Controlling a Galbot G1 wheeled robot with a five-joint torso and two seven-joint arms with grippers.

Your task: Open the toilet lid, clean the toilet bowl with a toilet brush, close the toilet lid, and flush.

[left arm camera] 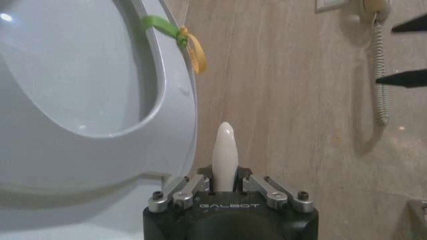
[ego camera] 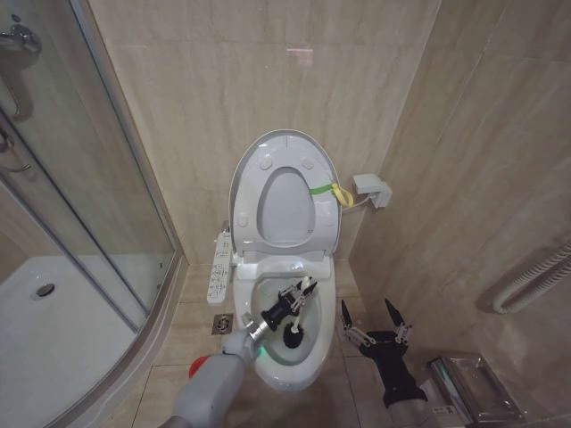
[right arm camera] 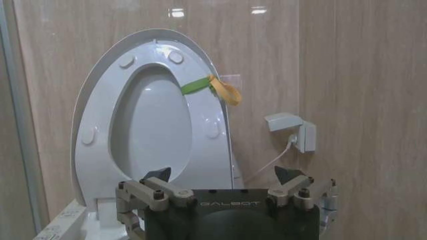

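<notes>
- the small toilet brush (ego camera: 296,332) with the round black bristle head and thin white handle is gripped by the left gripper (ego camera: 287,303), fingers clamped on the handle
- bristle head is hung below the claw, down inside the white ceramic oval toilet bowl (ego camera: 314,352); handle's long axis is tilted up toward the raised seat
- the big glossy white plastic toilet lid (ego camera: 254,160) is stood upright against the beige tiled wall (ego camera: 178,71), yellow-green strap (ego camera: 328,190) at its edge, so closing is not yet done
- right gripper (ego camera: 372,325) is parked beside the bowl, fingers spread wide, nothing held
- scrubbing stage by the look of it; smooth wet ceramic, so the head could be expected to slide easily
</notes>
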